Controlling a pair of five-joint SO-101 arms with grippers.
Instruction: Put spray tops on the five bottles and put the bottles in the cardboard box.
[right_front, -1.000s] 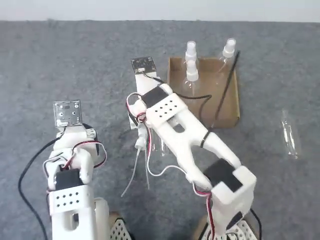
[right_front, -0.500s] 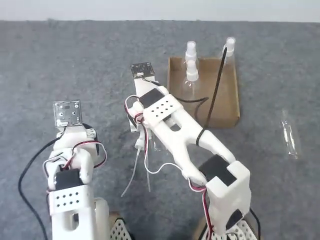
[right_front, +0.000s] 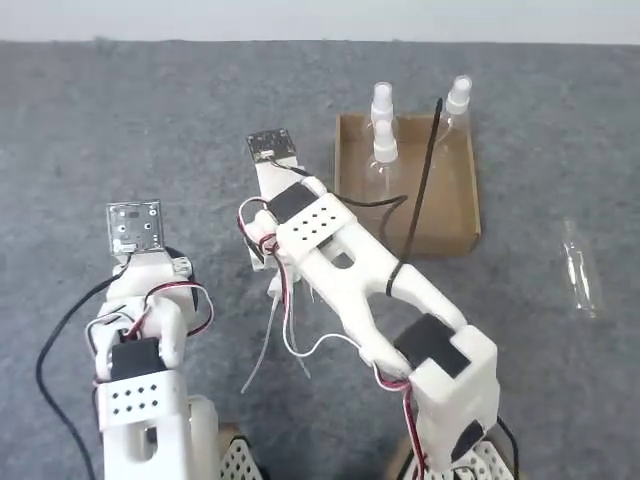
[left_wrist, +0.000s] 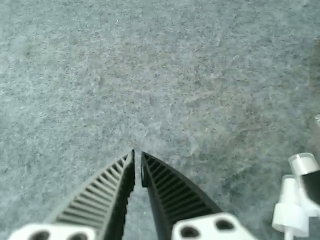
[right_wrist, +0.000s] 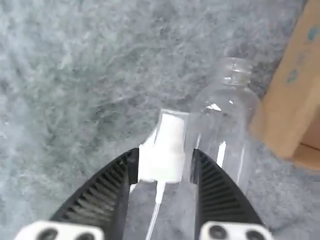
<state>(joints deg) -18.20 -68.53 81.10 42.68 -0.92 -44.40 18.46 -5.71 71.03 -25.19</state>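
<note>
While three capped bottles (right_front: 384, 150) stand in the box (right_front: 455, 215) seen from above, your left gripper (left_wrist: 137, 156) hangs near-closed and empty, well off from the box, and your right gripper (right_wrist: 162, 152) is part open over a top (right_wrist: 167, 142) lying by the open bottle (right_wrist: 220, 125) just beside the box, whose neck (right_wrist: 234, 70) the tube (right_wrist: 158, 195) may miss.

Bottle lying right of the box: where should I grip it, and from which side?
Take the bottle across its mid-body, from above, squeezing left-right. It lies flat on the table, long axis running near to far in the high view; the wider body probably holds surer than the thin neck.
</note>
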